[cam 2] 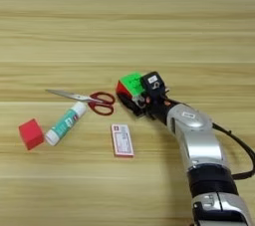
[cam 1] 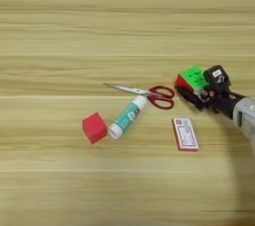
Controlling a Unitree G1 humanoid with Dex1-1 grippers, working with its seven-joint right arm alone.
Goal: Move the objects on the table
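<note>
The puzzle cube [cam 2: 130, 83] (green face up) sits on the surface [cam 2: 127, 21] right of the scissors [cam 2: 89, 99], clasped by the right gripper [cam 2: 135, 96] fingers; glue stick [cam 1: 127, 116], red cube [cam 1: 94, 127] and card box [cam 1: 185, 134] lie nearby.

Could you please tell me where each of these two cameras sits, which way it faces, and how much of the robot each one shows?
Left eye view: on the head, looking down on the table; only the claw and the start of the forearm show, at the right edge.
Right eye view: beside it, same downward look, reaching further right; the whole silver forearm shows.
Shared: puzzle cube at the claw, scissors, glue stick, red cube, card box.
</note>
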